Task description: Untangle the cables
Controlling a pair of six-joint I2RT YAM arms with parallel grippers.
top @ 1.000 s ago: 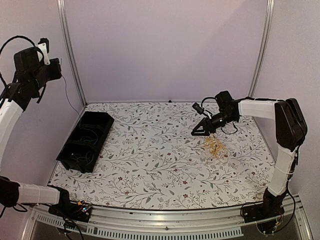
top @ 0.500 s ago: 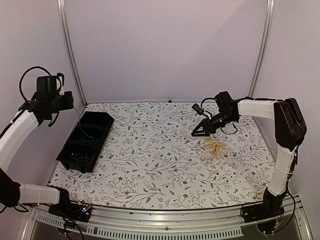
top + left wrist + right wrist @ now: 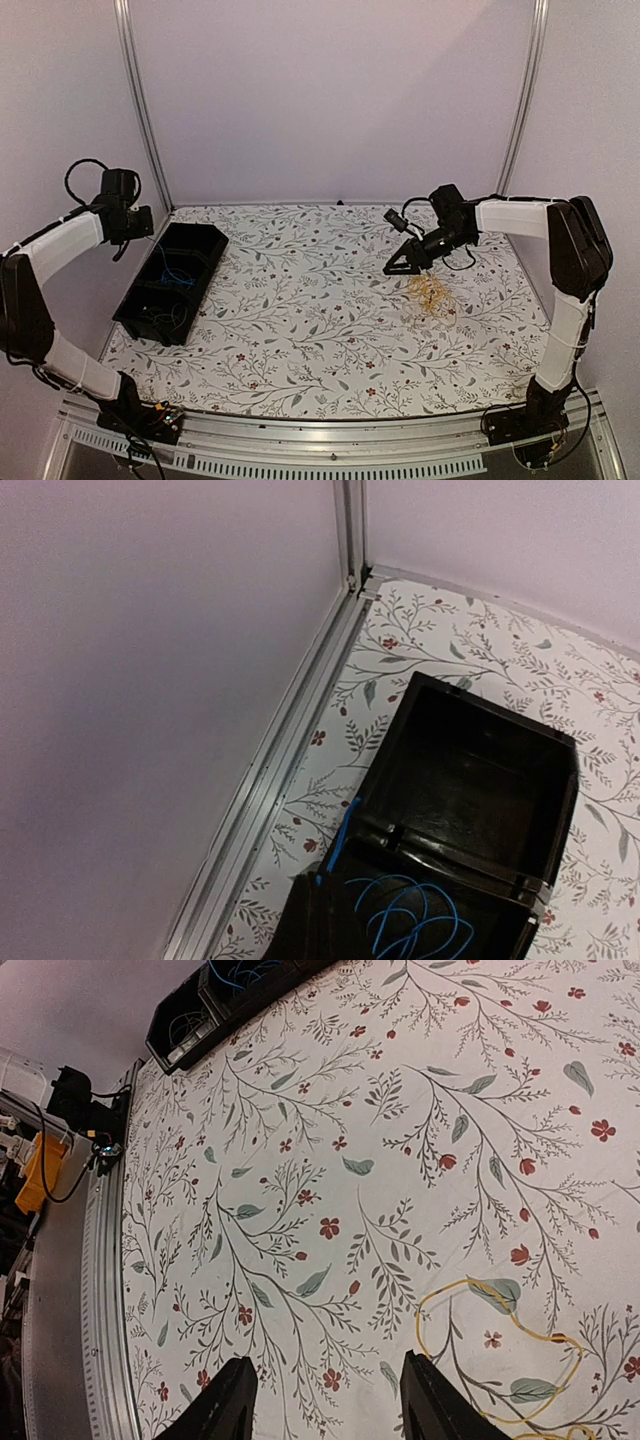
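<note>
The left pincer [image 3: 133, 222] is closed. Just below it, a black tray [image 3: 170, 280] holds a blue cable [image 3: 405, 920]. The right pincer [image 3: 400, 266] is half open above the floral counter [image 3: 300, 330], with the yellow cables [image 3: 432, 293] lying loose beside its right finger.

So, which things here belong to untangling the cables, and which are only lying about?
Job: yellow cables; blue cable in the black bin; open right claw.
Lying about: floral table cover; orange object beyond the table's edge.
</note>
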